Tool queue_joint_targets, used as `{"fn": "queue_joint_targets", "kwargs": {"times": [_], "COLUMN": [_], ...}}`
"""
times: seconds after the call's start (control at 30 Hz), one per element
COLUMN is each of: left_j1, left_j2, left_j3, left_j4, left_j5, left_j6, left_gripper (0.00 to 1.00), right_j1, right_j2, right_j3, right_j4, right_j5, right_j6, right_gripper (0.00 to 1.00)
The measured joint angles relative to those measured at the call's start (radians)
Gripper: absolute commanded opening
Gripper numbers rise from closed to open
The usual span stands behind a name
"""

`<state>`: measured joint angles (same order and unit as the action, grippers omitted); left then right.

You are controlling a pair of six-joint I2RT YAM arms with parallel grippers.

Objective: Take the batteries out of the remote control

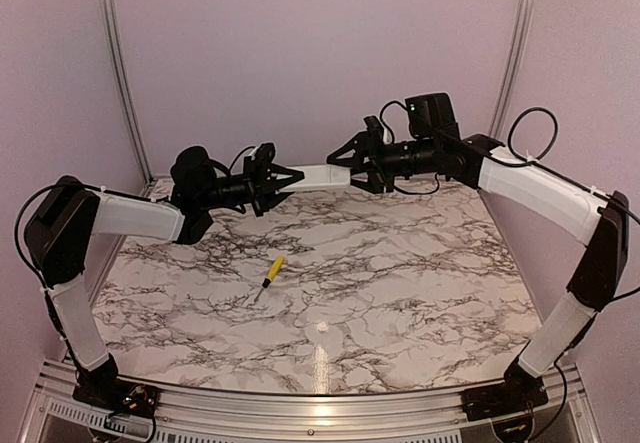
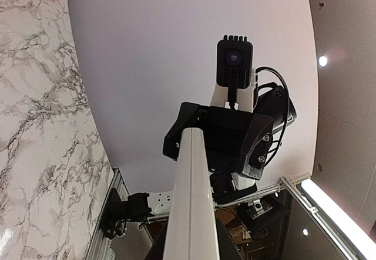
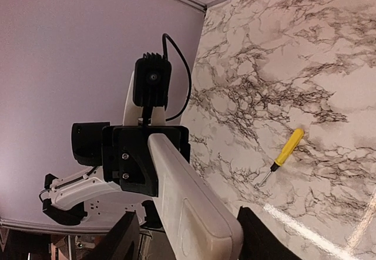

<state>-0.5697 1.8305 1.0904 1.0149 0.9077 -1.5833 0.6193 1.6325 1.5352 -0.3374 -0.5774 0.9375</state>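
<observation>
Reaching toward each other, both arms stretch level above the far side of the marble counter (image 1: 400,293). The left gripper (image 1: 290,177) clamps one end of the remote control (image 1: 320,175), holding it in the air, and the right gripper is closing on the other. A yellow-handled screwdriver (image 1: 271,272) lies on the counter below.

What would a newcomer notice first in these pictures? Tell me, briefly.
First comes the slim white plastic remote control, held in mid-air like a bridge. The left gripper is shut on one end and the right gripper is closing on the other, above the far part of the grey-veined white marble table. Next is the small yellow-handled screwdriver, lying on the marble below them, left of centre.
</observation>
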Motion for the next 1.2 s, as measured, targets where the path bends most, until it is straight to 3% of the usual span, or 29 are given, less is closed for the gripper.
{"fn": "queue_joint_targets", "kwargs": {"times": [0.9,1.2], "left_j1": [0.0,0.0], "left_j2": [0.0,0.0], "left_j3": [0.0,0.0], "left_j4": [-0.008,-0.003], "left_j5": [-0.001,-0.001], "left_j6": [0.025,0.024], "left_gripper": [0.0,0.0], "right_j1": [0.01,0.01], "right_j2": [0.002,0.002], "right_j3": [0.0,0.0], "right_j4": [-0.031,-0.031], "right_j5": [0.021,0.022], "right_j6": [0.001,0.002], "right_gripper": [0.31,0.29]}}
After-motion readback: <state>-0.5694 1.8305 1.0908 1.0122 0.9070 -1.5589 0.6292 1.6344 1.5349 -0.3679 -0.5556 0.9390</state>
